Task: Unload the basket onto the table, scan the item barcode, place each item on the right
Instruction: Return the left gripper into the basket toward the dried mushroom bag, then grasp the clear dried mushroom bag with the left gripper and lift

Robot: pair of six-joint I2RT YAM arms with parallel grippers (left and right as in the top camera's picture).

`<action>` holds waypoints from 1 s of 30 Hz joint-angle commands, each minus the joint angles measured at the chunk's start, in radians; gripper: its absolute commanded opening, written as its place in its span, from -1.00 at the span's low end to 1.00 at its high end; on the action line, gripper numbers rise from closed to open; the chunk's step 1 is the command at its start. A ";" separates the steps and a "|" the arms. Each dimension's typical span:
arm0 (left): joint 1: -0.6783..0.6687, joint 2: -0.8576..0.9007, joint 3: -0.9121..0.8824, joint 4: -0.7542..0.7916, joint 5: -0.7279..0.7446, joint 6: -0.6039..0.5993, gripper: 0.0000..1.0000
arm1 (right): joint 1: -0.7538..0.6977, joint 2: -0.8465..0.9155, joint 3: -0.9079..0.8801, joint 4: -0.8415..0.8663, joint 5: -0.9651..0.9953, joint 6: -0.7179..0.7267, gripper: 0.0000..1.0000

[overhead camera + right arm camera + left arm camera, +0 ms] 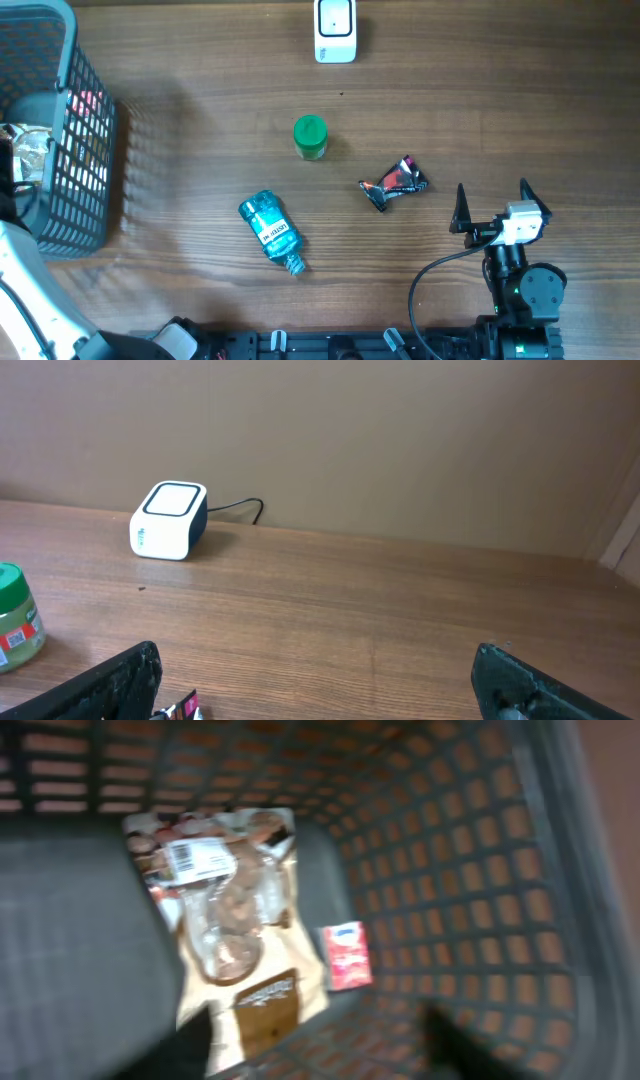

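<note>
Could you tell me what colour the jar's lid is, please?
Green. The lid shows best in the overhead view.

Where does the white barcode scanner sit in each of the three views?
Overhead: scanner at the top edge, centre.
Left wrist: not in it; only the basket inside shows.
Right wrist: scanner left of centre, by the wall.
Shared landmark: green-lidded jar, mid-table overhead, at right wrist's left edge.

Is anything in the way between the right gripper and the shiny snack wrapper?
No, nothing visible. Only bare table lies between the open right gripper and the snack wrapper.
</note>
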 commanded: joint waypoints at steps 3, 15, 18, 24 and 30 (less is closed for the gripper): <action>-0.003 0.191 -0.008 0.063 -0.054 0.016 1.00 | 0.007 -0.004 -0.001 0.002 0.006 -0.009 1.00; -0.053 0.480 -0.007 0.236 0.013 -0.017 0.99 | 0.007 -0.004 -0.001 0.002 0.006 -0.008 1.00; -0.093 0.491 -0.005 0.279 -0.021 -0.045 0.99 | 0.007 -0.004 -0.001 0.002 0.006 -0.009 1.00; -0.123 0.491 -0.005 0.284 -0.043 -0.086 1.00 | 0.007 -0.004 -0.001 0.002 0.006 -0.008 1.00; -0.123 0.521 -0.006 0.243 -0.043 -0.093 1.00 | 0.007 -0.004 -0.001 0.002 0.006 -0.009 1.00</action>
